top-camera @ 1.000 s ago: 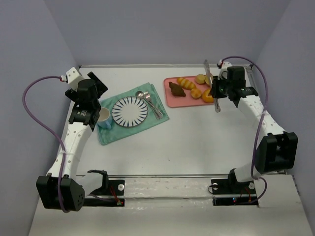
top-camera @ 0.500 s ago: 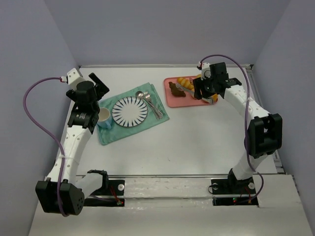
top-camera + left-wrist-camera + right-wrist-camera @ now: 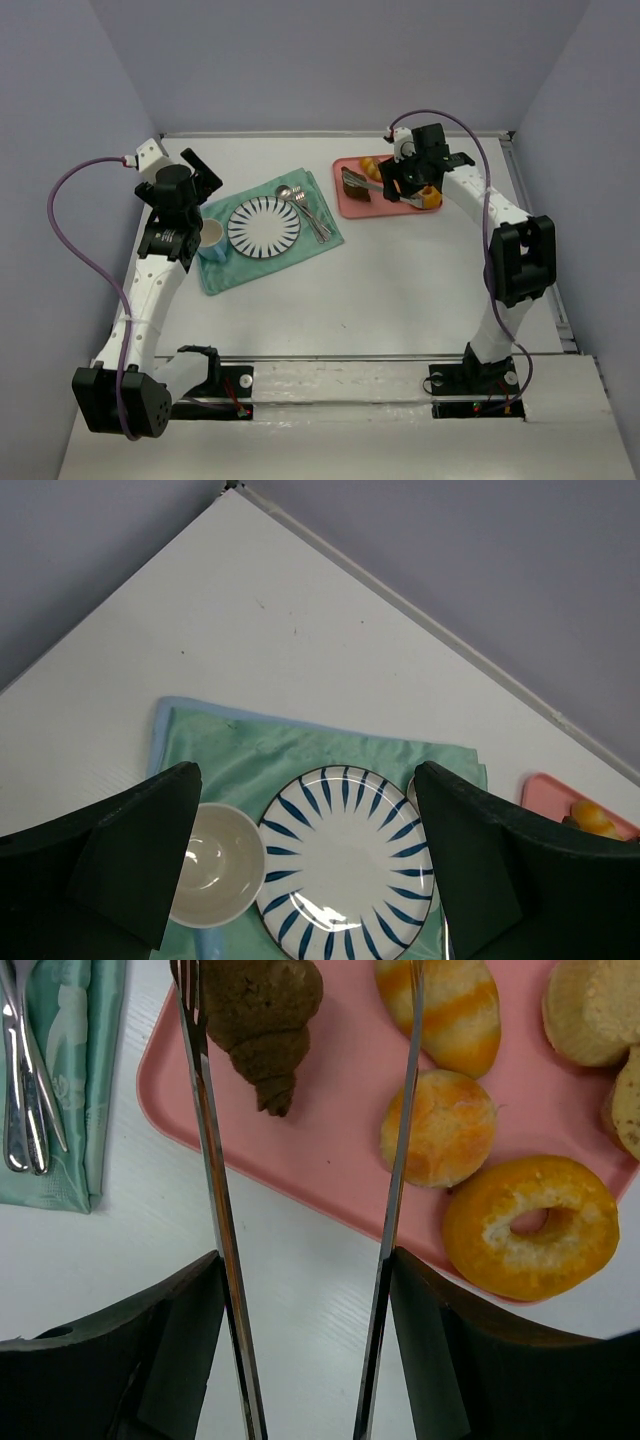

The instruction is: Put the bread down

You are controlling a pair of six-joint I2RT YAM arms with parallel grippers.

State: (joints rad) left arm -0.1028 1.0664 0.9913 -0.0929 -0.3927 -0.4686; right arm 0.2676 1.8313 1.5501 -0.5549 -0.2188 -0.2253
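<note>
Left of the pink tray (image 3: pixel 330 1160), the left gripper (image 3: pixel 310 870) hangs spread wide, empty, over one cup (image 3: pixel 212 877) and one striped plate (image 3: pixel 350 865). The tray holds six bread pieces (image 3: pixel 450 1110): one dark croissant (image 3: pixel 262 1020), one striped roll (image 3: pixel 455 1010), one bun (image 3: pixel 435 1132), one ring (image 3: pixel 530 1225), two pale pieces (image 3: pixel 590 1005). Above it the right gripper (image 3: pixel 305 1360) clasps one pair of tongs (image 3: pixel 210 1160), blades apart.

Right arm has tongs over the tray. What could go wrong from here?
The tongs in the right gripper straddle a gap: one arm crosses the dark croissant, the other the striped roll. Closing here may clip both and hold neither. The round bun lies right by that second arm and could be nudged.
</note>
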